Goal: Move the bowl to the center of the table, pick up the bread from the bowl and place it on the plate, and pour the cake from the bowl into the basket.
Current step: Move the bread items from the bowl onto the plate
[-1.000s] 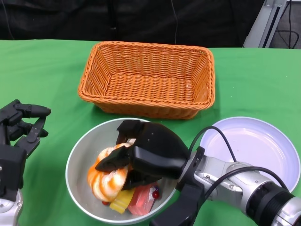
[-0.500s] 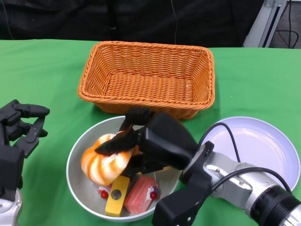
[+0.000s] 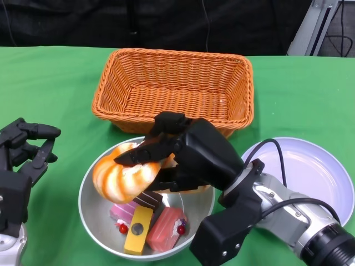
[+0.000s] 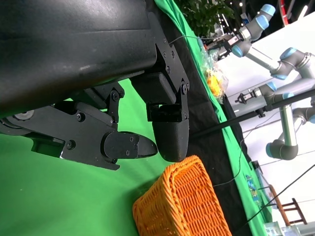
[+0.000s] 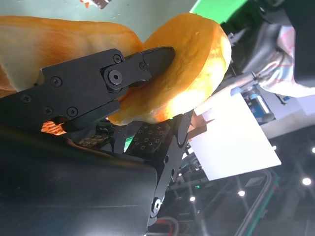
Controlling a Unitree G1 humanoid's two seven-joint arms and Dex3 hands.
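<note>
Right hand (image 3: 183,158) has the bread (image 3: 123,176) clamped between its fingers, lifted just above the bowl (image 3: 91,213), which sits on the green table (image 3: 50,83) in front of the basket (image 3: 175,91). Wrist cam shows the fingers (image 5: 118,73) biting the roll around the middle, so it hangs out past the grip on both sides. Imo that's the risk: swing over to the plate (image 3: 310,166) too fast and the bread could pivot or slip, dropping back on the cake pieces (image 3: 150,221) or onto the table. Also the forearm crosses the bowl rim, so a low move sideways might clip it and shove the bowl. Left hand (image 3: 22,160) is off to the side w/ fingers closed, holding nothing, so no backup there.
</note>
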